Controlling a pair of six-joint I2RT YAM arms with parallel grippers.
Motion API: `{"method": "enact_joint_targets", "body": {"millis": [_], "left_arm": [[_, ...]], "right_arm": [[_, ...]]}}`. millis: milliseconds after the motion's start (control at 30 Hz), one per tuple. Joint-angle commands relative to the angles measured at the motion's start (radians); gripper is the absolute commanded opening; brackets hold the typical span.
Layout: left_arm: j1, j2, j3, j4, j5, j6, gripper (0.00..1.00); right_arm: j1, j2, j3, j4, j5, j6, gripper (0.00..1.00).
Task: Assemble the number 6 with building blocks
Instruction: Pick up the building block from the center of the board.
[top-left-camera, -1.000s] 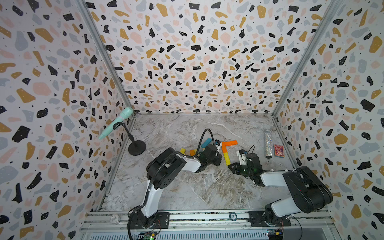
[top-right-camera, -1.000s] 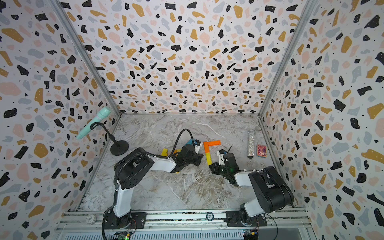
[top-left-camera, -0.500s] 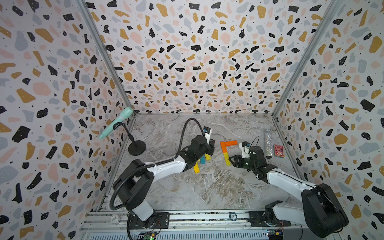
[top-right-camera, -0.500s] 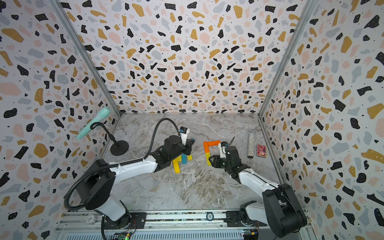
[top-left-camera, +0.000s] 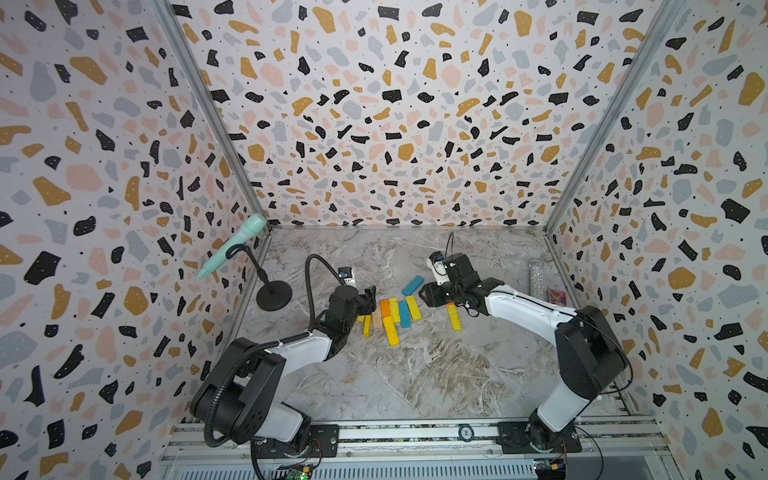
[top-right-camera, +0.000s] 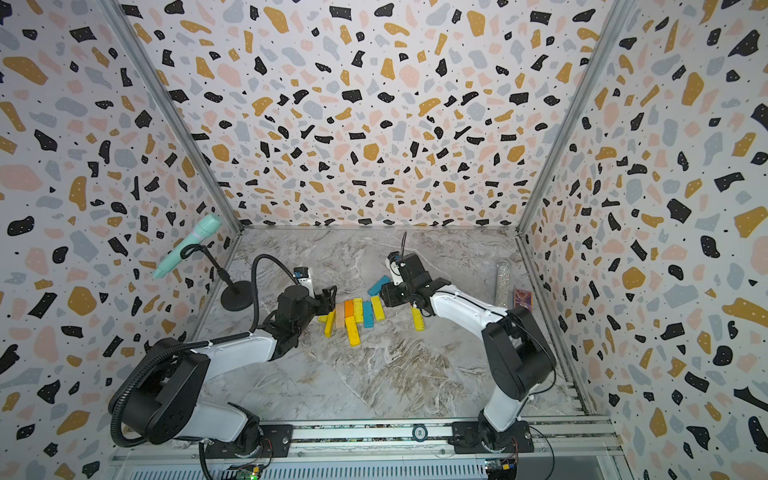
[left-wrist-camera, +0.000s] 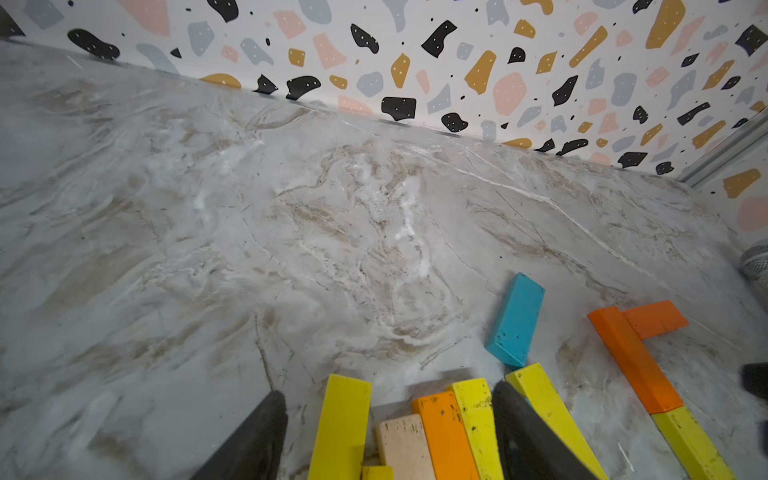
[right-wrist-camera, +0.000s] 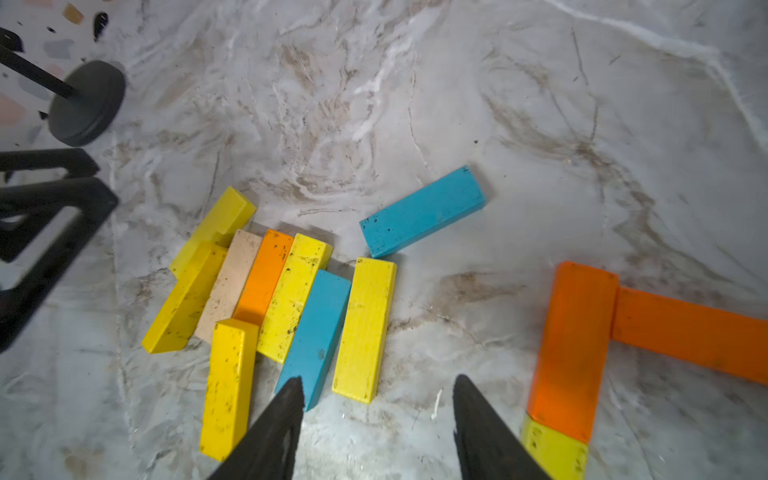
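Several building blocks (top-left-camera: 390, 312), yellow, orange, blue and one pale, lie side by side in a cluster (right-wrist-camera: 291, 291) mid-table. A loose blue block (top-left-camera: 412, 285) lies just behind them. To the right, two orange blocks (right-wrist-camera: 575, 349) form a corner with a yellow block (top-left-camera: 454, 318) continuing the line; in both top views my right arm covers the orange ones. My left gripper (left-wrist-camera: 388, 395) is open, its fingers straddling the ends of the cluster's blocks without holding any. My right gripper (right-wrist-camera: 377, 383) is open over bare table between the cluster and the orange corner.
A mint microphone (top-left-camera: 232, 249) on a black round-based stand (top-left-camera: 273, 295) is at the left wall. A glittery tube (top-left-camera: 536, 278) and a small red box (top-left-camera: 557, 296) lie by the right wall. Terrazzo walls close three sides.
Both arms have unfolded and both grippers have opened. The left gripper has shifted left to the cluster's edge; the right has moved left and farther back, just left of the orange blocks.
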Motion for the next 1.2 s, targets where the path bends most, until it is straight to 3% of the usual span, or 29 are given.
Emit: {"method": "enact_joint_targets", "body": {"millis": [0,167,467,733,933,1167], "left_arm": [[0.002,-0.011,-0.005,0.106,-0.012,0.022,0.8],[0.002,-0.051,-0.027,0.108,-0.068,0.04,0.86],[0.002,-0.048,-0.028,0.106,-0.086,0.049,0.86],[0.002,-0.046,-0.029,0.111,-0.078,0.05,0.85],[0.002,-0.046,-0.028,0.111,-0.075,0.05,0.84],[0.002,-0.051,-0.032,0.113,-0.076,0.048,0.83]], "right_arm": [[-0.003,0.071,0.094,-0.036,-0.006,0.003,0.6],[-0.006,0.194,0.159,0.023,-0.038,0.051,0.65],[-0.006,0.37,0.335,0.007,-0.022,0.058,0.7],[0.012,0.529,0.577,-0.132,0.051,0.017,0.72],[0.054,0.63,0.733,-0.259,0.138,-0.042,0.7],[0.06,0.631,0.729,-0.281,0.175,-0.056,0.56]]}}
